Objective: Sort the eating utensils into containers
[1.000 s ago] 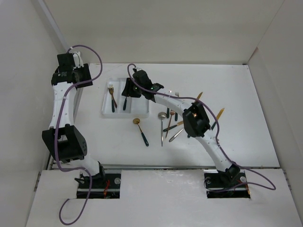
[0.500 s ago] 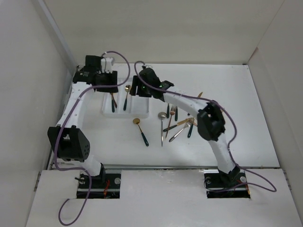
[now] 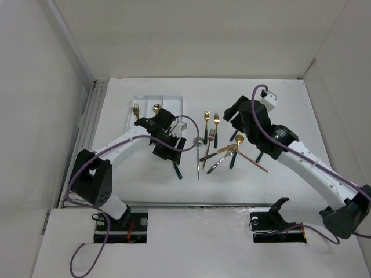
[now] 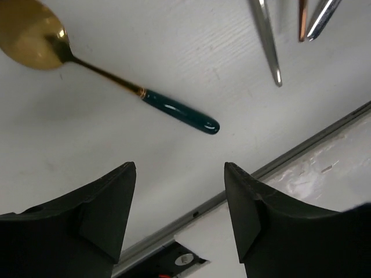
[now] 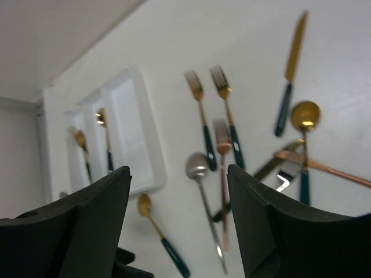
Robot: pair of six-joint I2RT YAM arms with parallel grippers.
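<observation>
No writing, label, brand or number is coming through legibly in any of the three views. The white tray (image 3: pixel 171 106), the utensils (image 3: pixel 216 128) and the tabletop (image 3: pixel 142 180) are all showing plain surfaces. A small red spot (image 3: pixel 131 224) by the left arm's base (image 3: pixel 119 223) may be carrying print, but it is showing too small to read.

A plain white table (image 3: pixel 290 104) stands boxed in by pale walls (image 3: pixel 191 35) at the back and both sides; a metal rail (image 3: pixel 203 204) runs along its near edge, beside a white panel (image 3: pixel 197 243)
</observation>
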